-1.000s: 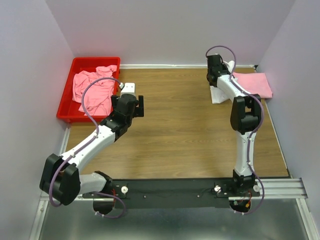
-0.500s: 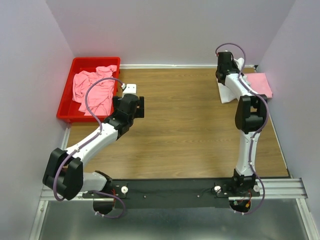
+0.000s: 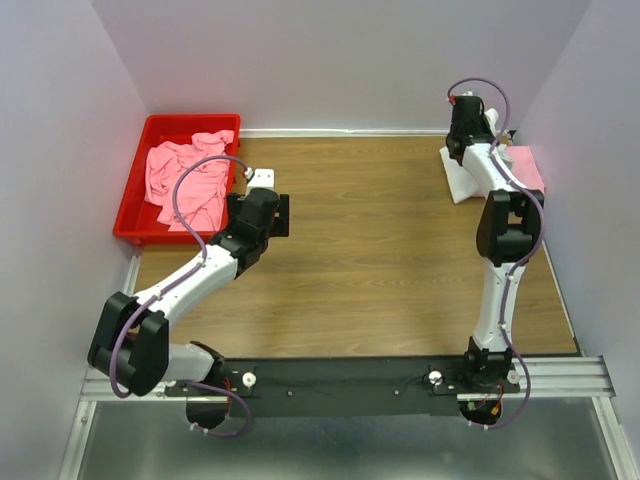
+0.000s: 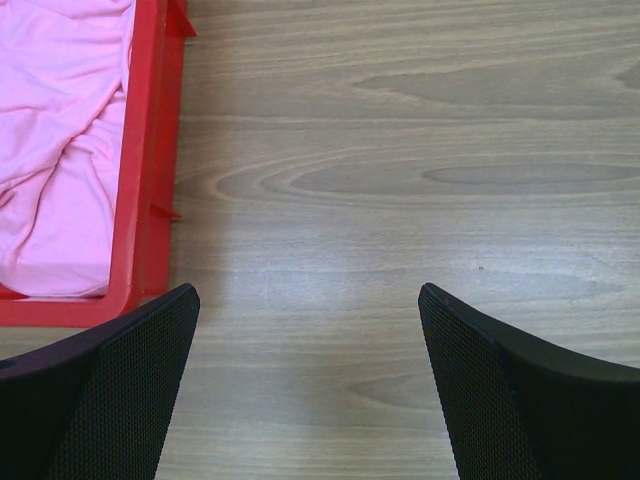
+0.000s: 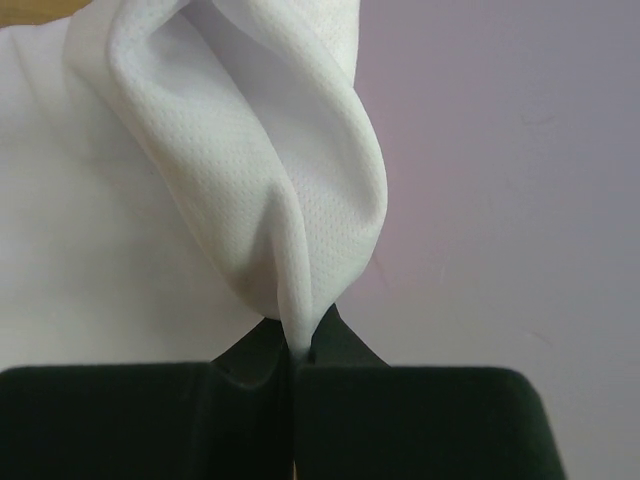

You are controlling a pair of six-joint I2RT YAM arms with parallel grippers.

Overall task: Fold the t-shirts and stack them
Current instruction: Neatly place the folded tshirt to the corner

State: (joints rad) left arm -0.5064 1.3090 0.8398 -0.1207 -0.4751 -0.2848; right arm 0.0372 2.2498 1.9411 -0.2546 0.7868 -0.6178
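Beside the red bin [image 4: 140,180], left jaws gape; right jaws pinch the white t-shirt [image 5: 270,150].

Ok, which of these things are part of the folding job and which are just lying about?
Job: white t-shirt pinched in the right gripper; folded pink t-shirt beside it; crumpled pink t-shirts in the red bin.
Lying about: the red bin itself.

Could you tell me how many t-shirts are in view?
3: white t-shirt in the right gripper; folded pink t-shirt beside it; crumpled pink t-shirt in the red bin, which may hide more.
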